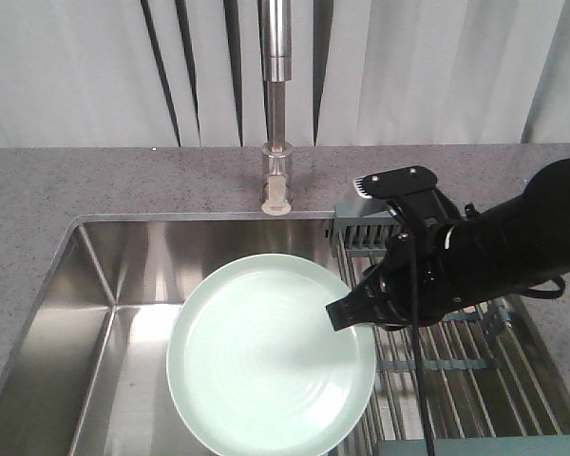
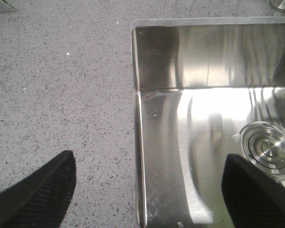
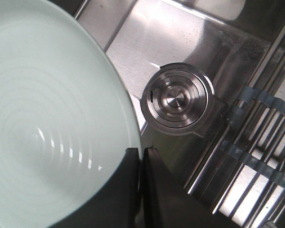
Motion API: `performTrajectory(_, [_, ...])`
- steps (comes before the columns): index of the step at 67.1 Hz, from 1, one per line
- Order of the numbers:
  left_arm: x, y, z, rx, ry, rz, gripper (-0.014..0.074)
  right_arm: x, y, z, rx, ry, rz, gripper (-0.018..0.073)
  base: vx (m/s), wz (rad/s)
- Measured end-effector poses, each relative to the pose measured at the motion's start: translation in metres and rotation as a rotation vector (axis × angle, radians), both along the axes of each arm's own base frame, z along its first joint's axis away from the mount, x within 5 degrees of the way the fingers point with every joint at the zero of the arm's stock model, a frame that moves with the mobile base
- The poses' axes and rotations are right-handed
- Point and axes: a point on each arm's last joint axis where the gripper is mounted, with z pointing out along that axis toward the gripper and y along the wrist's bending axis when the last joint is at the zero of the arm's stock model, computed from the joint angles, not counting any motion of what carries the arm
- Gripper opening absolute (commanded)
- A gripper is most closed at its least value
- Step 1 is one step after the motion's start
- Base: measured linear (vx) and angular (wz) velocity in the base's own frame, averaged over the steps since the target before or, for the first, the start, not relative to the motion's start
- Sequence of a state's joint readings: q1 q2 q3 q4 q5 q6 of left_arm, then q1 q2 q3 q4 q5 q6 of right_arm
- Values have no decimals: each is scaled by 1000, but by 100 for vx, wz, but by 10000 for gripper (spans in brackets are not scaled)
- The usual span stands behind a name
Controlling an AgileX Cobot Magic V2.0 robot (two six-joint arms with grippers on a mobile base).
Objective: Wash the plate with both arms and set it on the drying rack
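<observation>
The steel sink (image 1: 85,313) is seen from above, and the drying rack (image 1: 475,370) is laid over its 3 o'clock side. The mint-green plate (image 1: 266,361) is held over the sink, just beside the rack, and its rim at 3 o'clock is pinched tight by the right gripper (image 1: 345,312). The left gripper (image 2: 147,199) is spread wide, with nothing in it, above the sink's edge, and the round drain (image 3: 177,98) is beneath the plate.
</observation>
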State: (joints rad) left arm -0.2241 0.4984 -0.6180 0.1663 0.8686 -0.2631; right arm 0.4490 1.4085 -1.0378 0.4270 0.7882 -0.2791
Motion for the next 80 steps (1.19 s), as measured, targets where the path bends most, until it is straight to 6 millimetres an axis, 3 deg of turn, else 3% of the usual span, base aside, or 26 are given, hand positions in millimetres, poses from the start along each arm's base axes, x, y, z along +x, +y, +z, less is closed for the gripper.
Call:
performTrajectory(25, [0,0,0,0,0,0,586,38,25,1,10,-7,12,-1,0,0])
performTrajectory(43, [0,0,0,0,0,0,586,78,33,2,9,-13,2,-1,0,0])
performTrajectory(63, [0,0,0,0,0,0,586,112,0,7,-1,-31,-88,-1,0,0])
performTrajectory(80, [0,0,0,0,0,0,586,109,-43,0,-48,-2,-167,-1,0,0])
